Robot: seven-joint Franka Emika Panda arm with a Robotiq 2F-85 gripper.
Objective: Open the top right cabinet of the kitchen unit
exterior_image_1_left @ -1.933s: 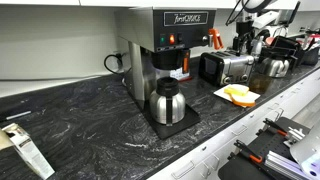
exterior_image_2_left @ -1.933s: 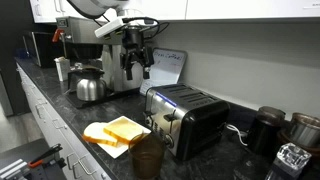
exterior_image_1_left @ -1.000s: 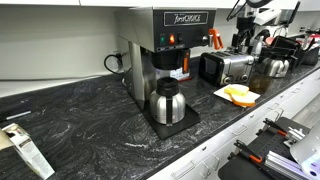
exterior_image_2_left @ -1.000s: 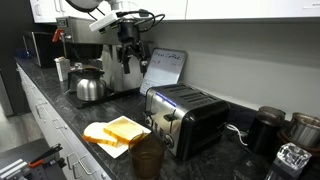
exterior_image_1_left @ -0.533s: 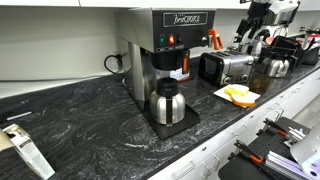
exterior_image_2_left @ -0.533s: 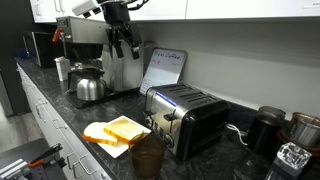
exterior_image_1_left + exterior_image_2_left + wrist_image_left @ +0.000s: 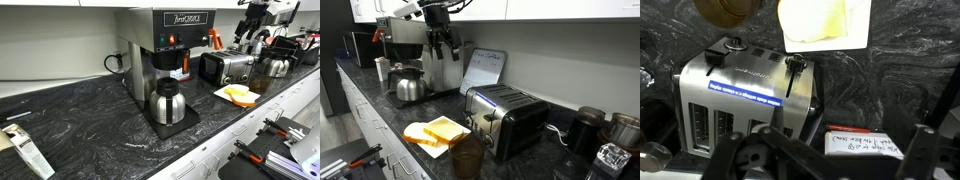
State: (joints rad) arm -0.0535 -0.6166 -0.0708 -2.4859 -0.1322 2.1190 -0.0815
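The kitchen unit has a black, white-veined countertop point(image 7: 90, 120), white drawer fronts point(image 7: 355, 110) and pale upper cabinets point(image 7: 550, 8). My gripper point(image 7: 442, 45) hangs high up, just under the bottom edge of the upper cabinets, in front of the coffee machine point(image 7: 425, 50). It also shows at the top right in an exterior view point(image 7: 250, 14). Its fingers stand apart and hold nothing. In the wrist view the gripper point(image 7: 830, 150) looks down on the toaster point(image 7: 740, 90). The cabinet doors show only as a strip, shut as far as I can see.
A silver toaster point(image 7: 505, 118), a plate of bread slices point(image 7: 435, 132) and a brown cup point(image 7: 466, 158) stand on the counter. A small whiteboard point(image 7: 483, 70) leans on the wall. A coffee machine with a steel carafe point(image 7: 166, 102) stands mid-counter. Kettles point(image 7: 620, 130) stand at the far end.
Over the last two seconds my gripper has risen from in front of the coffee machine up to the underside of the upper cabinets. In the last half second it has barely moved.
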